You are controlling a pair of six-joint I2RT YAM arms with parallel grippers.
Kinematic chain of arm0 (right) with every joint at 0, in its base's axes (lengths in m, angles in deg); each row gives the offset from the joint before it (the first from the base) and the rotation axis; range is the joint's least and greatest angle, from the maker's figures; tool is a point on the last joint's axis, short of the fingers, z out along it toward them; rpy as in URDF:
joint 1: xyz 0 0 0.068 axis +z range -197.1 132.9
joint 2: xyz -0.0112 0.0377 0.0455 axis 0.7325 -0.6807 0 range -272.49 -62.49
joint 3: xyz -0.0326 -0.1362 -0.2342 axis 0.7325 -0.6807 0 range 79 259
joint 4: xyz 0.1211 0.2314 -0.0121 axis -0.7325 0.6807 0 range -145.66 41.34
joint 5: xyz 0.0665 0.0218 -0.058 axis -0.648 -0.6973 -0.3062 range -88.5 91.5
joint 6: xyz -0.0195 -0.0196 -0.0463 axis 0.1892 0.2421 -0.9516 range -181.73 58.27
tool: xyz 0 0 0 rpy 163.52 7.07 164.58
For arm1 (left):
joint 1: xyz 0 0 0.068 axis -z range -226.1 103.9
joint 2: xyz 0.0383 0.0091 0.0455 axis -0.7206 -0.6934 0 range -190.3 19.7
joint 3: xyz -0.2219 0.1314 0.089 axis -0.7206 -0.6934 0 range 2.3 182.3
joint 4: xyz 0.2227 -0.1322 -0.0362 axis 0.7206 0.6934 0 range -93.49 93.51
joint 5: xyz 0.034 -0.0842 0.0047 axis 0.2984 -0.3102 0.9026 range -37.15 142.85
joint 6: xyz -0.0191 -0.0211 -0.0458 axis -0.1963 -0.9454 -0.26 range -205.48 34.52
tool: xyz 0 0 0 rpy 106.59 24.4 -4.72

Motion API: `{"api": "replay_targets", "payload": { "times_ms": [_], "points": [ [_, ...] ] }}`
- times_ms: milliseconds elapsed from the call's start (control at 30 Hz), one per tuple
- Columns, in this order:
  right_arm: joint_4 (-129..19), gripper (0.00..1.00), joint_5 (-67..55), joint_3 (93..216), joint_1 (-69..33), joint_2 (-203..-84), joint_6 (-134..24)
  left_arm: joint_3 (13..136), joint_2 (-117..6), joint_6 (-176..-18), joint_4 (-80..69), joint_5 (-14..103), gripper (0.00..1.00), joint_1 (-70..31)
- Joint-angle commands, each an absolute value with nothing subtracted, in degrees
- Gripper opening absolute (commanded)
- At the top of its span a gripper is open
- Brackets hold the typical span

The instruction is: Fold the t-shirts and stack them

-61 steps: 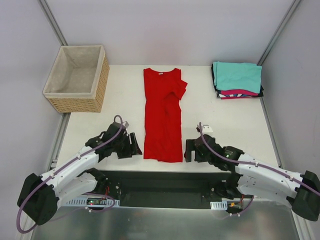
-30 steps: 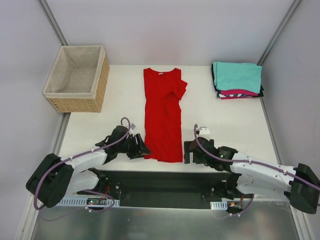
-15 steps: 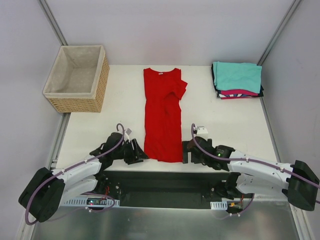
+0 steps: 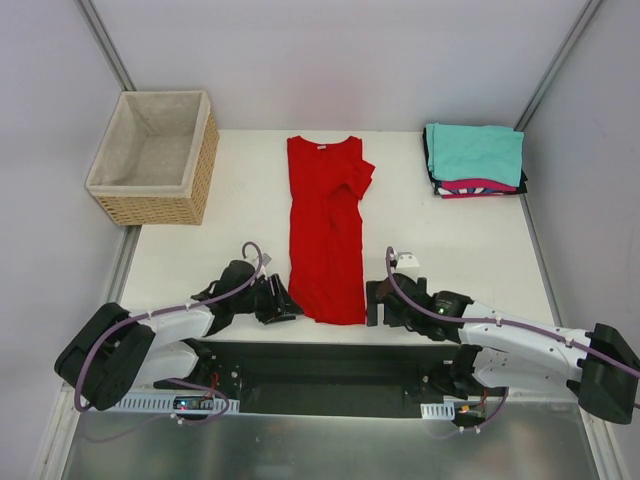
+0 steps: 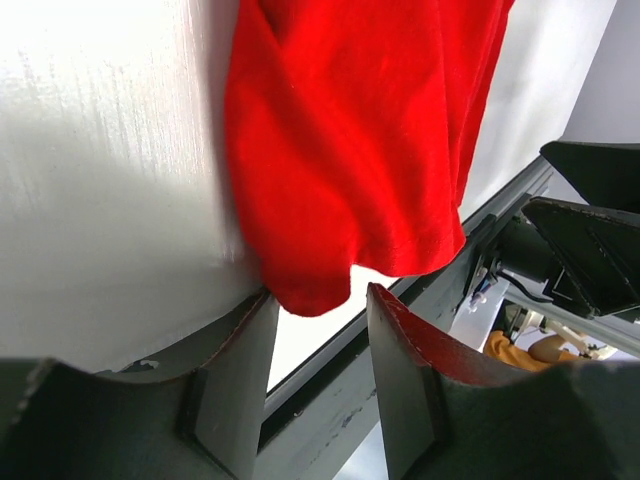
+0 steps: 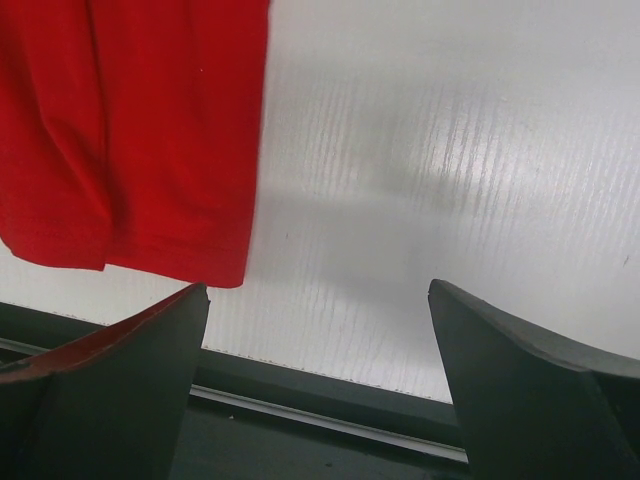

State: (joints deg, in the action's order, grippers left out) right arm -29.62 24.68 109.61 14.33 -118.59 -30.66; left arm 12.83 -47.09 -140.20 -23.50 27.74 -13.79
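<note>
A red shirt [image 4: 325,230] is being seen laid lengthwise down the middle of the table [image 4: 450,250], with its collar at the far end, one sleeve folded in over the body and its hem at the near edge. The hem is being flanked by both grippers, set low on the table. The left gripper [image 5: 320,298] is being shown partly spread, the left hem corner lying between the tips of its fingers [image 5: 235,370]. White table is showing beside the cloth, so nothing is being pinched. The right gripper [image 6: 318,290] is being held wide apart over bare table, just beside the right hem corner. At the far right, a folded stack [image 4: 475,158] is being topped by a teal shirt, with pink and black beneath. A basket [image 4: 155,155] is sitting at the far left.
</note>
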Motion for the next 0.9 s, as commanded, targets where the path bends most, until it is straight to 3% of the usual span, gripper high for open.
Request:
{"api": "replay_targets", "payload": {
  "times_ms": [0,133,300,367,867],
  "points": [
    [-28.7,0.96,26.5,110.9,14.6,-117.9,-29.7,11.2,-49.5,-137.3,-17.9,33.2,0.42,-13.2],
    [-28.8,0.96,26.5,111.1,14.6,-118.2,-29.7,10.9,-48.7,-137.3,-17.4,33.6,0.37,-13.3],
    [-29.5,0.96,26.1,111.4,14.6,-118.6,-29.7,10.7,-47.2,-137.2,-16.6,33.7,0.05,-13.2],
    [-30.2,0.96,25.9,111.7,14.6,-118.9,-29.4,10.8,-46.7,-137.2,-16.2,33.7,0.0,-13.2],
    [-42.7,0.96,22.8,109.8,17.8,-120.9,-23.2,12.4,-47.1,-136.6,-14.6,32.8,0.0,-13.2]
  ]
}}
